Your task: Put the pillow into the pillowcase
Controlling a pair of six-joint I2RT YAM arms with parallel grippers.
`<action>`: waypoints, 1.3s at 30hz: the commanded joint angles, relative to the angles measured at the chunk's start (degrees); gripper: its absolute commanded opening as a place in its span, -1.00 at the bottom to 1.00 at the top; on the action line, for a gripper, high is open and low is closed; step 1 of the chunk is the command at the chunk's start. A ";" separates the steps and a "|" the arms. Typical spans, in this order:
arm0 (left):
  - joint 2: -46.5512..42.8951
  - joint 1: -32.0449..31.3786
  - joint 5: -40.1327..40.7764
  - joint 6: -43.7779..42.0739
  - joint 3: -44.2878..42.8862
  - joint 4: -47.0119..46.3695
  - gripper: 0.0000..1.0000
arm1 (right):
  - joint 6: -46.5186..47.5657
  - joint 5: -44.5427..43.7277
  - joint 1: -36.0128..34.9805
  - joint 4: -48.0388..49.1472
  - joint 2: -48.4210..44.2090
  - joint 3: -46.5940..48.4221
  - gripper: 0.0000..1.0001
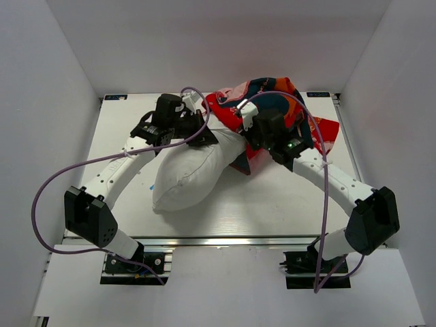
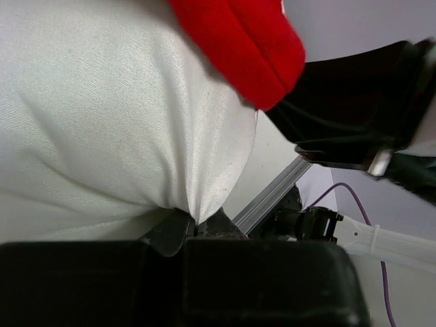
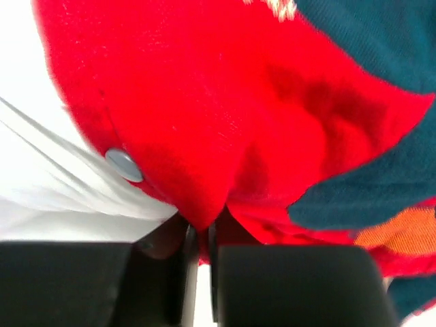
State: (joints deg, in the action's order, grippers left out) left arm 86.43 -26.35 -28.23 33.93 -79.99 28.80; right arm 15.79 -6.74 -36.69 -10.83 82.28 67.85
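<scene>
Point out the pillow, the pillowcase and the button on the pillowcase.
pillow (image 1: 187,174), top view, middle of its exposed white body.
pillowcase (image 1: 269,84), top view, bunched printed fabric at the far end.
button (image 3: 124,165), right wrist view, centre of the grey disc on the red fabric.

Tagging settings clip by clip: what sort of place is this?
Probably a lab test cell: bare white walls enclose a white table, with a left arm and right arm mounted by the metal rail at its near edge.
</scene>
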 commanded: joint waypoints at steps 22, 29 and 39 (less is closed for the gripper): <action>-7.67 8.41 -0.96 -1.95 -2.30 -4.78 -1.00 | -29.15 31.09 -8.31 -14.21 23.54 53.40 -1.00; -11.55 15.36 8.17 1.22 21.51 -12.71 -1.00 | -24.50 31.18 -8.14 -15.36 24.68 38.49 -1.00; -16.55 19.76 27.32 -0.61 15.24 0.46 0.27 | -10.35 42.87 -6.12 -16.25 24.70 51.57 0.68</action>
State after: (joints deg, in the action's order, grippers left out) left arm 73.12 -6.63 -11.62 35.66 -59.27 24.14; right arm -1.02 30.65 -43.83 -28.18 111.26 113.25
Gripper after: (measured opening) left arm 0.612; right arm 0.817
